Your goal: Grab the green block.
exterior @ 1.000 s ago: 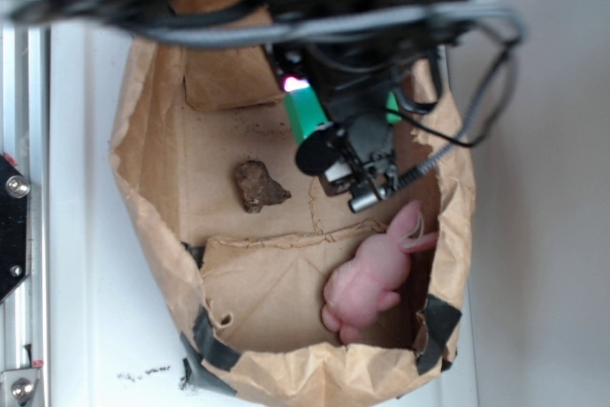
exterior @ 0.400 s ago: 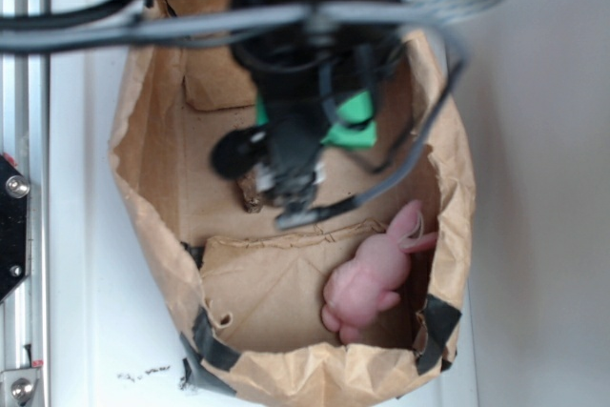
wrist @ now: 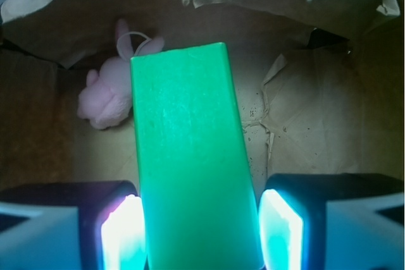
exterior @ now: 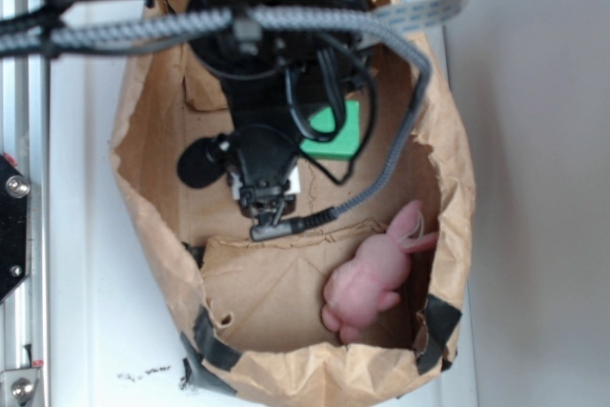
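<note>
The hand (wrist: 199,232) is clamped on the green block (wrist: 190,162) (both pads lit), with the pink rabbit (wrist: 111,90) at 11 o'clock.

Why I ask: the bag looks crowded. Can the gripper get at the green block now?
Yes: the green block lies between the gripper fingers with nothing in between; both pads are against it.

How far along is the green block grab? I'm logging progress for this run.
Done: the pincer has the green block between its two fingers, over the paper bag. In hand: closed on the block; the wrist view shows both pads against its sides. Left: nothing, the block is gripped and lifted. The pink rabbit lies untouched.
</note>
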Motion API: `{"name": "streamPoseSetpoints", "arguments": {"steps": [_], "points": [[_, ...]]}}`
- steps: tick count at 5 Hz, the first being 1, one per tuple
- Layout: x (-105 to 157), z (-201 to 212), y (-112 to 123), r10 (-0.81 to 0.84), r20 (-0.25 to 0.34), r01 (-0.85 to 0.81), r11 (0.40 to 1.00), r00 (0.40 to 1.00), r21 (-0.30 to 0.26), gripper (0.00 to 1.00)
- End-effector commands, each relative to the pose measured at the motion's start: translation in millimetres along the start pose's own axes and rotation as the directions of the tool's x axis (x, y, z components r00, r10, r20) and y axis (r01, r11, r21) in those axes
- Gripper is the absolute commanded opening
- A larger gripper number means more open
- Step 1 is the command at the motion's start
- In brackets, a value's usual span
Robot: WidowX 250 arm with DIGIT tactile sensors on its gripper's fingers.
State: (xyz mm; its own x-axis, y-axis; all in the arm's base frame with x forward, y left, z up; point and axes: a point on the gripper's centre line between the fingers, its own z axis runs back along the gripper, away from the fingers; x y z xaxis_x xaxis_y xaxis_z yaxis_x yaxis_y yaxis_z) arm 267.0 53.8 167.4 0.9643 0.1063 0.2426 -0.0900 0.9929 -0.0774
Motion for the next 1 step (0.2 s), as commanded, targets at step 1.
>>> {"name": "streamPoseSetpoints", "arguments": {"steps": [1], "points": [[13.5,3.6,-0.5,0.027,0.13,-0.03,0.999,0.991,0.02,0.0]]}}
